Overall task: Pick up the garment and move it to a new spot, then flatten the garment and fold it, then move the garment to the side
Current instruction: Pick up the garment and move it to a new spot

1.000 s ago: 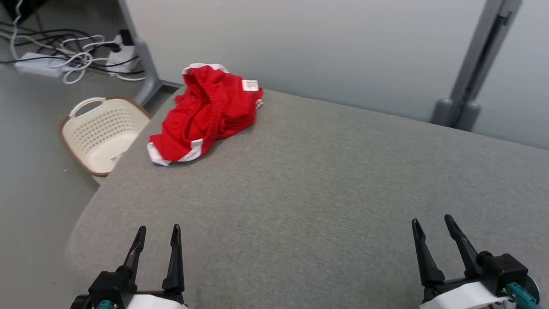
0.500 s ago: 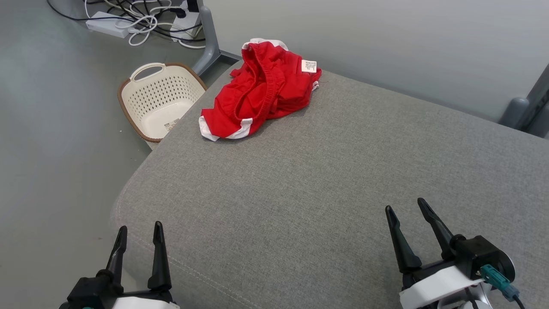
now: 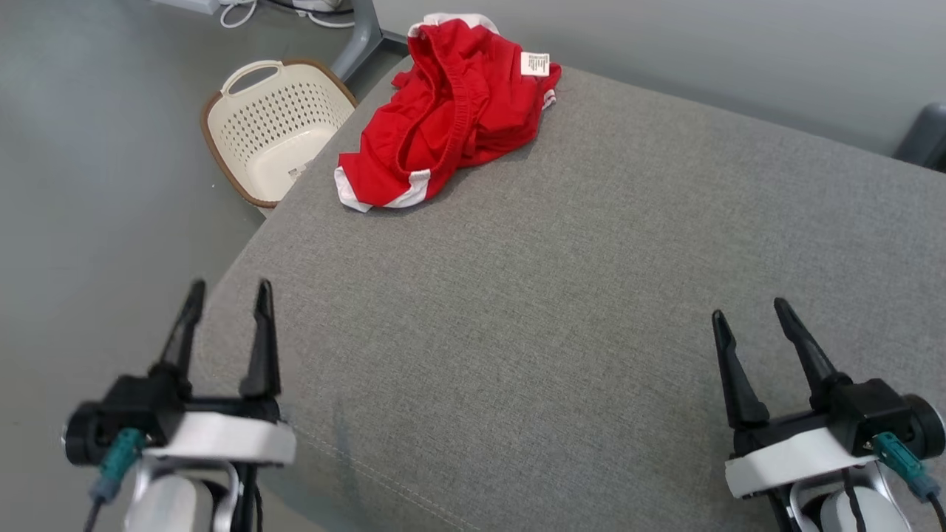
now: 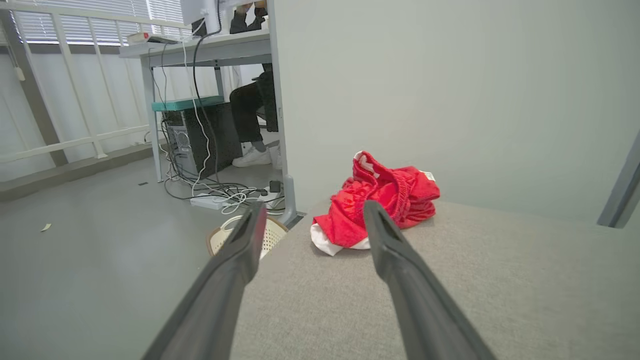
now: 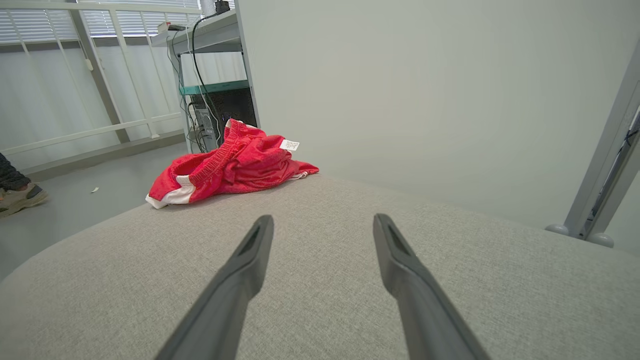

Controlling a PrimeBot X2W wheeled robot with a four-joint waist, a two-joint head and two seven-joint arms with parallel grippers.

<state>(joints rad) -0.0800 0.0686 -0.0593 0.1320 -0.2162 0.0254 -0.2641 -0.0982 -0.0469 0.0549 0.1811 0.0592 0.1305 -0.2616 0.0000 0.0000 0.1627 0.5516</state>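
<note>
Head view: a red garment (image 3: 443, 125) with white trim is lying in a crumpled heap at the far left corner of a grey padded surface (image 3: 554, 295), its elastic waistband bunching up and a small white label (image 3: 535, 63) showing on top. Just past that corner, down on the floor (image 3: 89, 185), a cream perforated basket (image 3: 281, 111) with a brown rim is sitting beside the surface. Both tools are hovering at the near edge, well apart from the cloth. The left gripper (image 3: 229, 284) is hanging over the near left corner and the right gripper (image 3: 748, 308) over the near right side; each has its two dark fingers spread with a plain gap between them and is carrying nothing. The left wrist view is looking between its fingers straight at the heap, so that arm appears to be lining up for the first reach. Judging from this, the task is only beginning: nothing is lifted yet, and the move to a new spot, the flattening, the folding and the final shift to the side are all left to do
</note>
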